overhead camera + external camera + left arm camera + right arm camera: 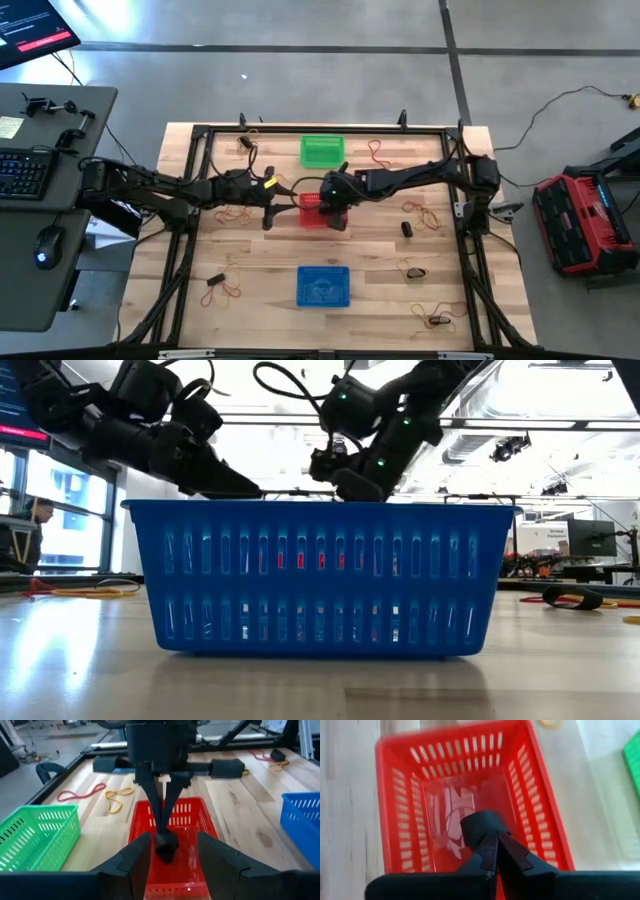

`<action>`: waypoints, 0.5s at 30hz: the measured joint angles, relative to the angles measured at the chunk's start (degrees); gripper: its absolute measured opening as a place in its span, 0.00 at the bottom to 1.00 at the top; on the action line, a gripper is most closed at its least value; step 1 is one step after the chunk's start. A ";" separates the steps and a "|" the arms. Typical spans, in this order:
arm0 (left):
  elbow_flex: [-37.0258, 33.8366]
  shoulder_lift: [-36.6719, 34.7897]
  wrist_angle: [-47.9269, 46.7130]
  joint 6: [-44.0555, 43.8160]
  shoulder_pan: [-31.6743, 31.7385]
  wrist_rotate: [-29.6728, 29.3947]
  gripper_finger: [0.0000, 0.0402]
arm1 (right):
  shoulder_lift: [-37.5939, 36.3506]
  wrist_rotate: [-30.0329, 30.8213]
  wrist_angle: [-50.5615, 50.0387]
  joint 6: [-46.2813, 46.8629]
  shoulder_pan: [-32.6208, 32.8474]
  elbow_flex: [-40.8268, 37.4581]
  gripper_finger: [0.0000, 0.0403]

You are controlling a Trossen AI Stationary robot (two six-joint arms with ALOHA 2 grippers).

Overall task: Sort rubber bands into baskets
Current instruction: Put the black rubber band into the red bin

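The right gripper is held over the red basket at the middle of the counter, its fingers pressed together, with a small black object seen at their tips. The left gripper is positioned just beside the same basket on its left side, its fingers spread and empty. The green basket is placed toward the far edge of the counter, and the blue basket toward the near edge. Rubber bands are scattered over the wood, several close together: red-orange and yellow-tan loops near the left gripper, others along the right side. What lies inside the red basket cannot be made out clearly.
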 joint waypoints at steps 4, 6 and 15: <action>-1.09 0.00 1.98 -0.06 0.00 -0.02 0.38 | 0.12 -2.05 4.20 -1.64 -0.23 0.02 0.00; -1.17 0.02 2.20 -0.45 0.04 -0.06 0.38 | 0.12 -2.26 3.61 -2.65 -0.20 0.18 0.00; -1.17 0.02 0.97 -3.19 3.47 -0.71 0.38 | -0.12 -1.69 -0.77 -3.98 -0.18 2.33 0.00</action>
